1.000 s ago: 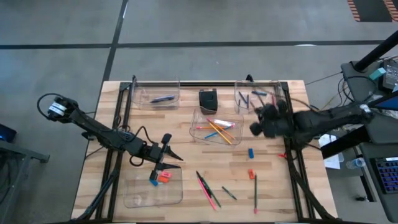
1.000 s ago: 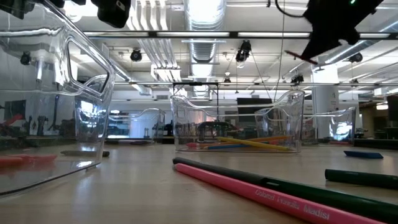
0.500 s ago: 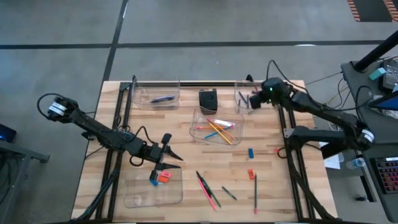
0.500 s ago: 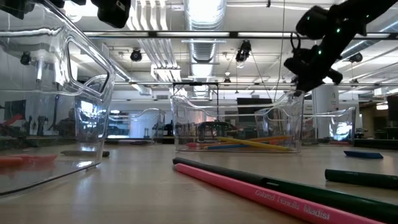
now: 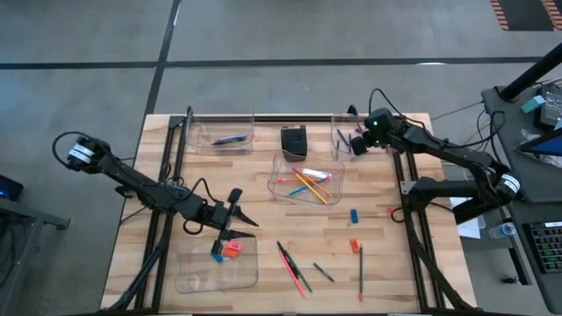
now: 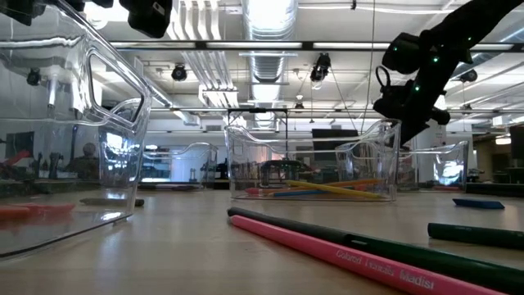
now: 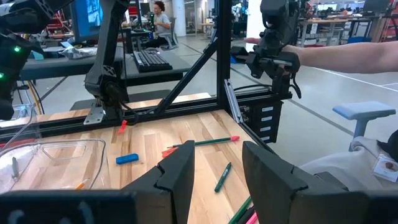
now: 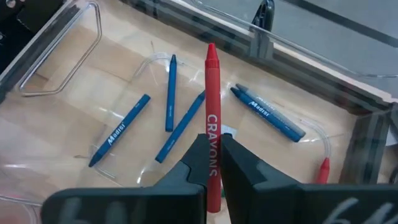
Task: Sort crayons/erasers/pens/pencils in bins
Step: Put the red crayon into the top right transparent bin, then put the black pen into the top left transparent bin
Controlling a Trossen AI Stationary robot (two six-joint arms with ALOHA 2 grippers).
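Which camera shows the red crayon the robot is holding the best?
The right wrist view: the red crayon fills the middle, pinched in the right gripper above the crayon bin. In the high view it is only a tiny red speck by that gripper. The low and left wrist views don't show it clearly.

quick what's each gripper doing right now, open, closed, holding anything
Left gripper: open, holding nothing, over the bin with the erasers.
Right gripper: shut on a red crayon, above the crayon bin.

red crayon (image 8: 212,118) with white lettering; blue crayons (image 8: 170,93); clear bin (image 8: 59,68); light wood table (image 5: 386,254).
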